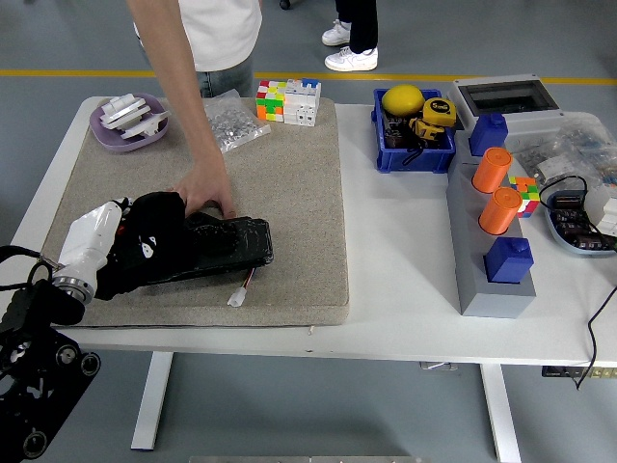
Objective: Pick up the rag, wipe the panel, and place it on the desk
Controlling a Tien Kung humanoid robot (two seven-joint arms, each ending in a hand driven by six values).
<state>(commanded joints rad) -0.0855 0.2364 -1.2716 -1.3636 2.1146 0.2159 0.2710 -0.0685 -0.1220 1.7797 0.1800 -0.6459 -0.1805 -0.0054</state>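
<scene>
orange cylinders point(496, 190) – 2 | blue blocks point(507, 258) – 2 | puzzle cubes point(270, 100) – 3

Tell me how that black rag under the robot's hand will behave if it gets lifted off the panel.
The black rag looks bunched and creased under the left hand, so it will probably droop limply. It seems light and unlikely to roll. It may drag on the black panel the person's hand steadies.
</scene>
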